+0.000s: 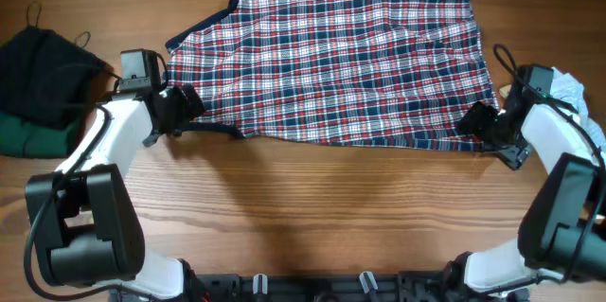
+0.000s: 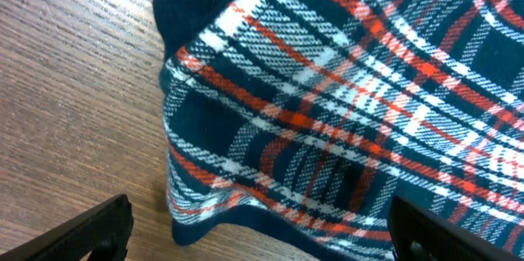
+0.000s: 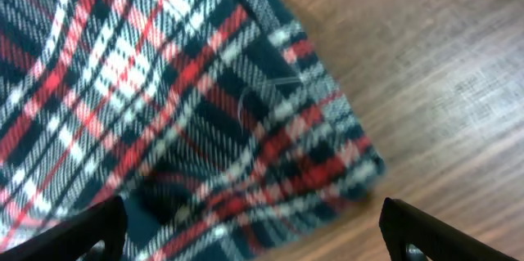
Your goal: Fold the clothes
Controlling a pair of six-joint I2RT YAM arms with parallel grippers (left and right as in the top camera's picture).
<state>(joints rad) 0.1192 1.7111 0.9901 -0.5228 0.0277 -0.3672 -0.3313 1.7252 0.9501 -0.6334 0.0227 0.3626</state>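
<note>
Wood-grain desk point(image 1: 312, 207), nothing fancy. The plaid shirt point(image 1: 350, 61) is spread out flat across the far half of it, running nearly the whole way between the two arms. Off to the left edge there's a dark pile point(image 1: 43, 75) of black and green stuff, maybe more clothes, well apart from the shirt. Something white point(image 1: 573, 89) pokes out behind the right arm, can't tell what it is.

The left gripper point(image 1: 180, 108) sits at the shirt's near-left corner and the right gripper point(image 1: 478, 120) at the near-right corner. In both wrist views the fingers are spread wide with the fabric lying between them, not clamped on anything. On the left side you can see the navy trim point(image 2: 184, 7) curling round the edge. On the right it's a plain hem corner point(image 3: 352, 171) resting on the wood.

Handling-wise, I'd guess this is light, floppy woven cloth with zero stiffness. It'll drape and sag the second it's lifted, and it already has soft ripples in the middle. It shouldn't be slippery, since the weave looks grippy enough. The best places to grab are those two near corners, right on the hem or trim where the fabric is doubled up, so the pinch doesn't slide off a single layer. Both sides need to lift evenly or the fold will come out skewed.
</note>
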